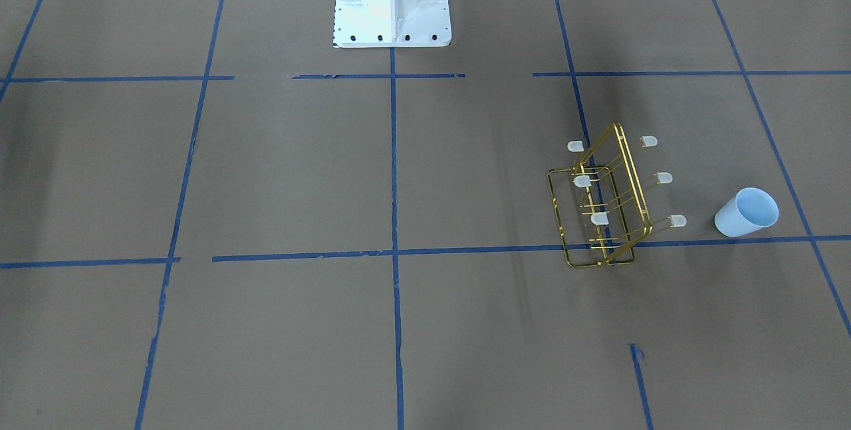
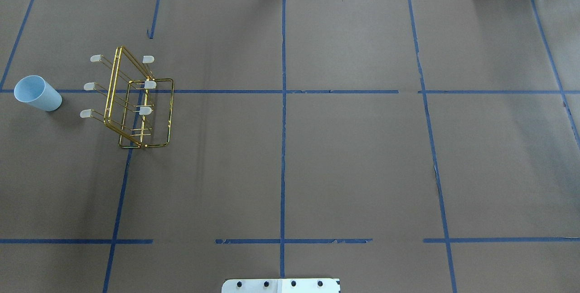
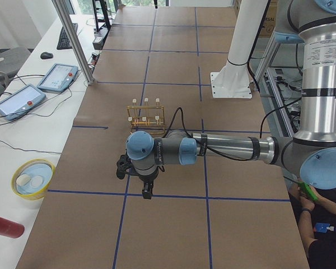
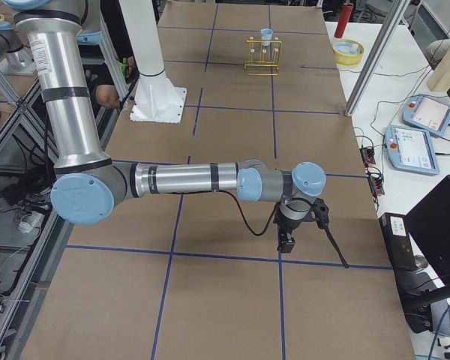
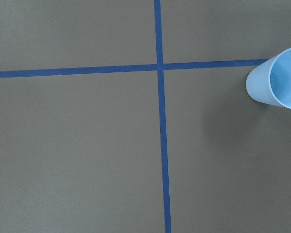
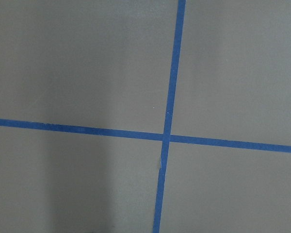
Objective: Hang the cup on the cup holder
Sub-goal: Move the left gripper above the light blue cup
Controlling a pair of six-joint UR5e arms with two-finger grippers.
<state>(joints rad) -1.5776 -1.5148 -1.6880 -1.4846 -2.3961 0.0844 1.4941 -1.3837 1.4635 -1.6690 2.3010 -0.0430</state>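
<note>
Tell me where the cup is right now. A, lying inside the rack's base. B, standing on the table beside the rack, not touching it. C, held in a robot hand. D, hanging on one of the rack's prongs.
B: the cup stands mouth up on the table, clearly apart from the gold wire cup holder, whose capped prongs are all bare.

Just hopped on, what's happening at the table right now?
No handling yet. The cup stands upright on the table beside the cup holder, apart from it; nothing hangs on the holder. The left gripper hangs above the table near the cup, the right gripper far off. Neither holds the cup; open or shut, I cannot tell.
</note>
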